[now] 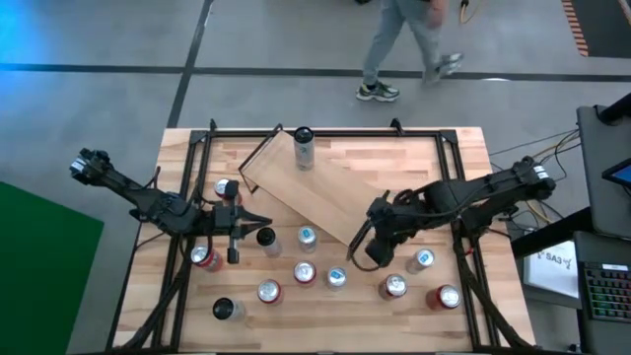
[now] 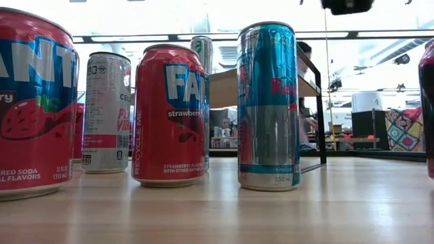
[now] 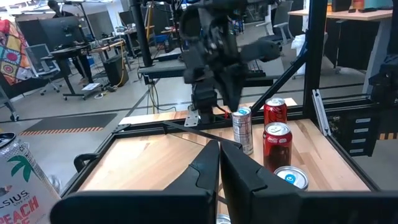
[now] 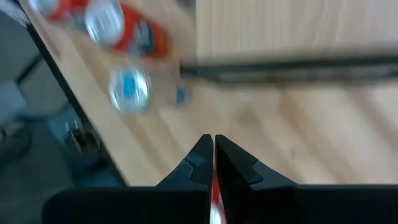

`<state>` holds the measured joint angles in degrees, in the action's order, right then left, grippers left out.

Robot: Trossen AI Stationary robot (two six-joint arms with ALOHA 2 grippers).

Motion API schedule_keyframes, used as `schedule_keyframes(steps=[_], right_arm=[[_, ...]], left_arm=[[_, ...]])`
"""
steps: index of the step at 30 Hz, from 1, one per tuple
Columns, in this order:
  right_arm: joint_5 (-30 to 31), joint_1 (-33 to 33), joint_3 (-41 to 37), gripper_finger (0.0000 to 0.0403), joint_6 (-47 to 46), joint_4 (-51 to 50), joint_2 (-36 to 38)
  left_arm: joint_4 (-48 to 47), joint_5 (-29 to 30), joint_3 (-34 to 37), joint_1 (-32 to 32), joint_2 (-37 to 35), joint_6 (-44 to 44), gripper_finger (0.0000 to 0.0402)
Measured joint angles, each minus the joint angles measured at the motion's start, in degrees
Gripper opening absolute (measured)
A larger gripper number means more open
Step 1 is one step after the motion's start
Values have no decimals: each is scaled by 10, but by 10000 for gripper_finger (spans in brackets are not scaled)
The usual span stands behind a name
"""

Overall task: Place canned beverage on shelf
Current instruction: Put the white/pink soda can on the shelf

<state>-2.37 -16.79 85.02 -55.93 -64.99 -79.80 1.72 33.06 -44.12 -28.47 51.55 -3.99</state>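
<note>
Right gripper fingers pressed together, empty, above tabletop off shelf near end. Left gripper closed, empty, tabletop left edge. One can on shelf far end; loose cans remain, near edge.

light-wood shelf – angled, one can atop

In the low view, a red can is showing "FAN", "strawberry", "RECYCLE ME" and "STRAWBERRY FLAVORED". The nearest red can is reading "ANT" and "RED SODA". A blue-and-silver can is displaying "250 ml" (its red brand lettering is cut off). Beside the left gripper's closed jaws, a white can is showing "SIUS" and "EACH".
</note>
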Motion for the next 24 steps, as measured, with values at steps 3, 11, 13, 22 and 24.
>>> schedule_keyframes(steps=[3, 11, 13, 22, 24], right_arm=[[-56, -16, 0, 9, -44, -56, -11], [-100, -75, 0, 9, -183, -232, 0], [-98, -89, -4, 9, -220, -251, 15], [-27, -102, -22, 9, -300, -249, 84], [-21, -102, -23, 9, -300, -250, 88]], left_arm=[[0, 0, 0, 0, 0, 0, 0], [0, 8, 0, 0, 0, -21, 0], [1, 23, 0, 0, 0, -31, 0], [4, 54, 0, 1, 0, -45, 0], [4, 55, 0, 1, 0, -45, 0]])
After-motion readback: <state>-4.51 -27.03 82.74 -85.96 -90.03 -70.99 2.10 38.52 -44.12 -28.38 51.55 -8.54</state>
